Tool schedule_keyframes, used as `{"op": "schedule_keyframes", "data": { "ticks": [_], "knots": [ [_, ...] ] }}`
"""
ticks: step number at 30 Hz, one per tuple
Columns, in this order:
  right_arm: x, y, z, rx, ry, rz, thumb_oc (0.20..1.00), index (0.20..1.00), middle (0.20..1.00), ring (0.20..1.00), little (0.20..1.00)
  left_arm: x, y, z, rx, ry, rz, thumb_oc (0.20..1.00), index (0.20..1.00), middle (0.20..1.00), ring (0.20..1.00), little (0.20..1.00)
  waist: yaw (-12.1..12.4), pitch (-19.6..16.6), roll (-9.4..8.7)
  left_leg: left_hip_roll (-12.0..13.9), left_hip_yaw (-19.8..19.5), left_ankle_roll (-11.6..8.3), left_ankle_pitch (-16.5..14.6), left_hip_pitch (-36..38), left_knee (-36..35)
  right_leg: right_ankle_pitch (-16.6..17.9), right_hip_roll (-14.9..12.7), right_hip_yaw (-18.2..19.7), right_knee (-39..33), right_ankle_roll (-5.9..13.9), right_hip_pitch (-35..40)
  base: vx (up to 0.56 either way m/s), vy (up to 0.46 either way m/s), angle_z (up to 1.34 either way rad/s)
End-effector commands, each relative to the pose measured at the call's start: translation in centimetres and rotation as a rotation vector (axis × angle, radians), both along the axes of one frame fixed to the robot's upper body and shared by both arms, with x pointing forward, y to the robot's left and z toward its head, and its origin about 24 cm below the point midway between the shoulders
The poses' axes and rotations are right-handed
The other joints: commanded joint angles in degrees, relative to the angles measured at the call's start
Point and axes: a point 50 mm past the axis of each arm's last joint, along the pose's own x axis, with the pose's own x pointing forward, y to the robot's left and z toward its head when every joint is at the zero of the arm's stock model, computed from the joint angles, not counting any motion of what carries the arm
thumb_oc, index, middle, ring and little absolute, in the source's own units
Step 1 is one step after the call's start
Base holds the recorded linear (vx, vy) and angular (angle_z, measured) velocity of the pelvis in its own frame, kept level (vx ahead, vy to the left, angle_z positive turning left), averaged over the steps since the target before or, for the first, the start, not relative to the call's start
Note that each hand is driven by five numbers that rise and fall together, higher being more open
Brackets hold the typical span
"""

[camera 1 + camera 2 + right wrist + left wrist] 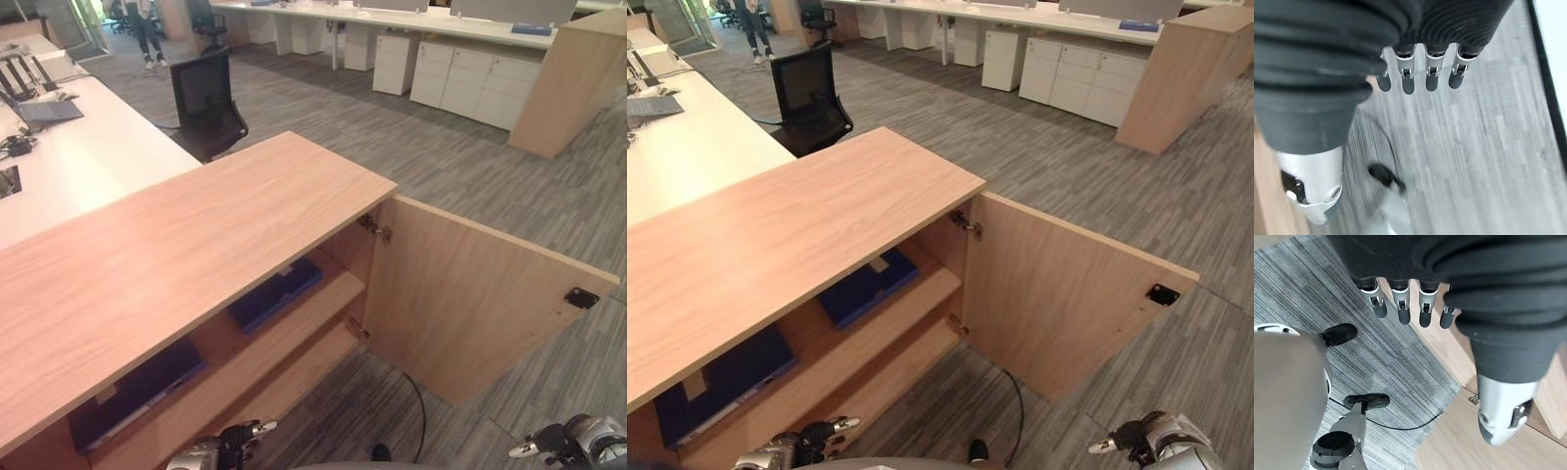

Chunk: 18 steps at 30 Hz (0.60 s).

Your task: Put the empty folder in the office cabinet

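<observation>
Cabinet point(196, 245) first: you see its door point(470, 304) swung wide so things can go in. Two dark blue folders point(277, 294) lie flat on the upper shelf point(294, 328), probably the task's folder among them. Your left hand point(1400, 303) and right hand point(1420, 73) hang low, fingers straight and loose, holding nothing. No writing can be read.
</observation>
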Motion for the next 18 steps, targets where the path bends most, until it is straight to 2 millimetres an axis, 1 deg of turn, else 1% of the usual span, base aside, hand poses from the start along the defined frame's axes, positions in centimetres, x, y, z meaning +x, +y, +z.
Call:
{"op": "schedule_keyframes", "data": {
  "ticks": [1,4,5,6,8,9,11,12,18],
  "knots": [
    [2.9,-1.6,2.6,-0.122,-0.178,-0.137,1.000,1.000,1.000,1.000,1.000,1.7,-0.8,0.2,0.018,-0.028,-0.021,1.000,1.000,1.000,1.000,1.000,0.4,0.0,-0.97,0.9,-5.8,-0.68,-3.9,-1.0,0.8,-6.8,-0.6,1.3,0.4,3.09,3.1,0.01,-0.015,-0.09],
    [4.5,-2.3,4.1,-0.183,-0.314,-0.194,1.000,1.000,1.000,1.000,1.000,2.1,-0.9,0.3,0.023,-0.042,-0.006,1.000,1.000,1.000,1.000,1.000,0.2,0.0,-0.92,1.0,-5.8,-0.71,-4.1,-0.8,0.8,-7.0,-0.4,1.4,0.4,3.14,3.3,0.02,-0.032,-0.05],
    [5.5,-2.7,5.1,-0.209,-0.391,-0.212,1.000,1.000,1.000,1.000,1.000,2.3,-0.7,0.3,0.029,-0.052,0.008,1.000,1.000,1.000,1.000,1.000,0.0,0.1,-0.97,1.1,-5.7,-0.75,-4.2,-0.6,0.8,-7.1,-0.3,1.5,0.4,3.16,3.3,0.00,0.000,0.00],
    [5.5,-2.7,5.1,-0.209,-0.391,-0.213,1.000,1.000,1.000,1.000,1.000,2.3,-0.7,0.3,0.029,-0.052,0.008,1.000,1.000,1.000,1.000,1.000,0.0,0.1,-0.96,1.1,-5.7,-0.75,-4.2,-0.6,0.8,-7.1,-0.3,1.5,0.4,3.16,3.3,0.01,-0.032,-0.01],
    [6.7,-3.4,6.8,-0.242,-0.479,-0.220,1.000,1.000,1.000,1.000,1.000,1.8,-0.5,0.1,0.033,-0.036,0.015,1.000,1.000,1.000,1.000,1.000,-0.2,0.1,-1.01,1.2,-5.6,-0.85,-4.2,-0.6,0.9,-7.2,-0.2,1.5,0.4,3.15,3.3,0.00,0.000,0.00],
    [6.7,-3.4,6.8,-0.242,-0.479,-0.220,1.000,1.000,1.000,1.000,1.000,1.9,-0.6,0.1,0.033,-0.036,0.015,1.000,1.000,1.000,1.000,1.000,-0.2,0.1,-0.99,1.2,-5.6,-0.85,-4.2,-0.5,0.9,-7.2,-0.2,1.5,0.4,3.15,3.3,0.00,0.000,0.00],
    [7.5,-3.7,7.7,-0.265,-0.536,-0.231,1.000,1.000,1.000,1.000,1.000,1.7,-0.5,0.1,0.042,-0.029,0.019,1.000,1.000,1.000,1.000,1.000,-0.2,0.1,-1.04,1.3,-5.5,-0.94,-4.2,-0.5,0.8,-7.3,-0.1,1.5,0.4,3.12,3.4,0.00,0.000,0.00],
    [8.0,-4.0,8.7,-0.280,-0.580,-0.248,1.000,1.000,1.000,1.000,1.000,1.4,-0.4,-0.1,0.046,-0.015,0.022,1.000,1.000,1.000,1.000,1.000,-0.1,0.1,-1.13,1.3,-5.6,-1.03,-4.3,-0.3,0.8,-7.4,0.0,1.6,0.4,3.11,3.5,0.00,0.000,0.00],
    [10.0,-4.7,11.7,-0.336,-0.699,-0.245,1.000,1.000,1.000,1.000,1.000,1.6,-0.1,-0.1,0.069,-0.013,0.028,1.000,1.000,1.000,1.000,1.000,0.2,0.1,-1.37,1.6,-5.9,-1.34,-4.1,-0.2,0.7,-7.7,0.2,1.2,0.4,3.06,3.8,0.00,0.000,0.00]
  ]
}}
